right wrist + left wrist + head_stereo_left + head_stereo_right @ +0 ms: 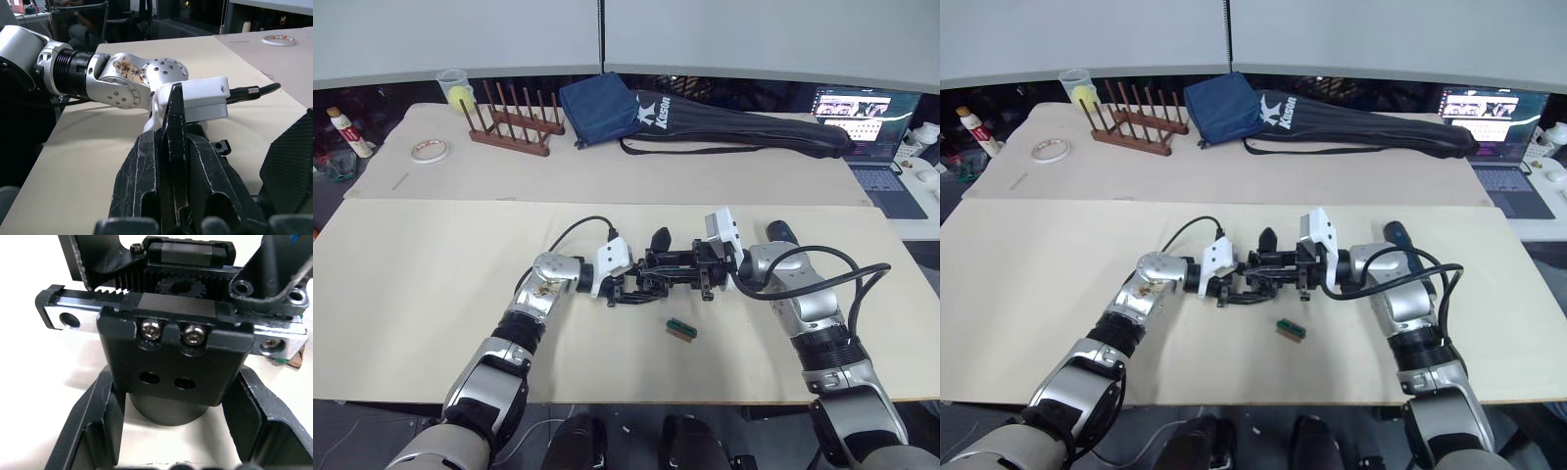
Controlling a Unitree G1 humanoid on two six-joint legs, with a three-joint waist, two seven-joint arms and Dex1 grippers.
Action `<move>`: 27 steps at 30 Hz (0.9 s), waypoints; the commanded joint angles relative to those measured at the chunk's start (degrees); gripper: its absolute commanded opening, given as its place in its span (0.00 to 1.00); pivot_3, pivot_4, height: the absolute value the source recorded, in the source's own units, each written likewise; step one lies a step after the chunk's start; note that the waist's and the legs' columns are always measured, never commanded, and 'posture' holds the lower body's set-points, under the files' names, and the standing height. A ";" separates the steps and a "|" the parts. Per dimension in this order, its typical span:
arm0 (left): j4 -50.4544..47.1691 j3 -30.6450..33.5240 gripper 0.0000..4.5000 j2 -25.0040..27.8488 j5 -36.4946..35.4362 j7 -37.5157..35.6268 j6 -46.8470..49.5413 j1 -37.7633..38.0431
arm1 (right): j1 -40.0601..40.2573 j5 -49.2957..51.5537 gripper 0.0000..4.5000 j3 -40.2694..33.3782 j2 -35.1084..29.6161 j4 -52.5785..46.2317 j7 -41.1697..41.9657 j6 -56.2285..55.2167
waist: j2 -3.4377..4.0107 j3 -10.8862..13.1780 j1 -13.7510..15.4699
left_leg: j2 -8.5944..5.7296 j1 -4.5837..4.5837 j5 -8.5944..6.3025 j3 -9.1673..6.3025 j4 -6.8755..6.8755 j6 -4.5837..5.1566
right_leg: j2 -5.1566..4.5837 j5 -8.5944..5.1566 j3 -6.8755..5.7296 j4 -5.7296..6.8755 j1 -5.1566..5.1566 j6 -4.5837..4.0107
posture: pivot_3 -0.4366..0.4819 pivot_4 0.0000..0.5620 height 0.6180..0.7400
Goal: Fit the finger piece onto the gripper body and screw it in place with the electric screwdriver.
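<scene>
You are working at mid-table on a smooth cream board [431, 294]. The blocky black gripper body [671, 272], toothed rack showing, is sitting between your left gripper's [619, 289] spread fingers. Your right gripper [705, 279] is pinching a flat, tapering finger piece [175, 142].
</scene>
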 commanded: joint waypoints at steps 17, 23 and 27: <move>-1.16 -0.13 0.51 -0.17 0.27 0.10 -0.41 -0.21 | 2.15 0.75 0.08 0.37 0.08 -2.95 0.13 1.41 | 0.00 0.00 0.03 | 0.00 0.00 0.00 0.00 0.00 0.00 | 0.00 0.00 0.00 0.00 0.01 0.00 | 0.48 0.27 1.00; -1.21 -0.13 0.51 -0.16 0.29 0.19 -0.45 -0.09 | 2.30 -0.57 0.08 0.96 0.77 -0.97 -0.44 0.29 | 0.01 -0.01 -0.01 | 0.00 0.00 0.00 0.00 0.01 0.00 | 0.00 0.00 0.00 0.00 0.01 0.00 | 0.48 0.27 1.00; -1.54 -0.18 0.51 -0.14 0.28 0.24 -0.44 0.16 | 2.27 -1.47 0.08 0.38 0.94 1.56 -1.37 -0.37 | 0.01 -0.01 -0.07 | -0.01 0.05 0.00 0.00 0.01 0.00 | 0.01 0.00 0.00 0.00 0.06 0.00 | 0.48 0.27 1.00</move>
